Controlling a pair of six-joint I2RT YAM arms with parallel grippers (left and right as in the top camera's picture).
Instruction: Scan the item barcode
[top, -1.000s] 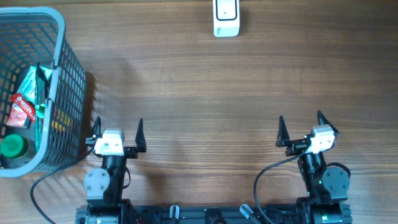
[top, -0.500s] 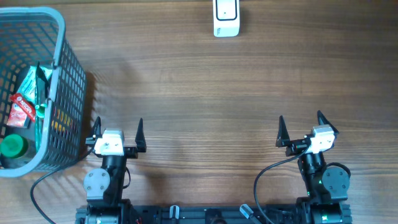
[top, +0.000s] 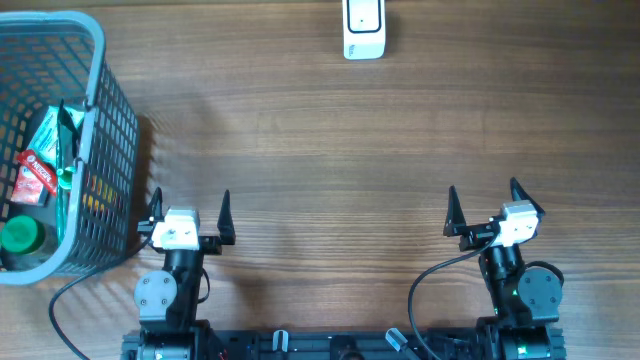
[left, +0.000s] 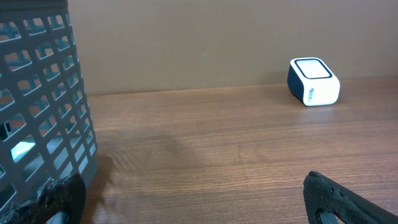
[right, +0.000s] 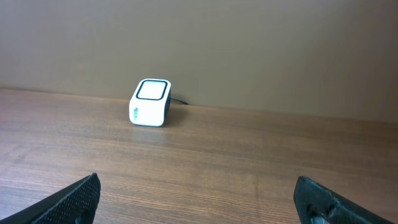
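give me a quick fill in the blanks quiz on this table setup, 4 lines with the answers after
1. The grey basket stands beside the ____ gripper.
2. The jaws of the left gripper and the right gripper are both ____.
3. The round cap inside the basket is ____.
4. The white barcode scanner sits on the wooden ____.
Missing words: left; open; green; table.

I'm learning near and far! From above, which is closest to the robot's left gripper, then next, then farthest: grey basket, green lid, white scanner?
From the left gripper:
1. Grey basket, just beside it on its left.
2. Green lid, deeper inside the basket.
3. White scanner, far across the table, off to its right.
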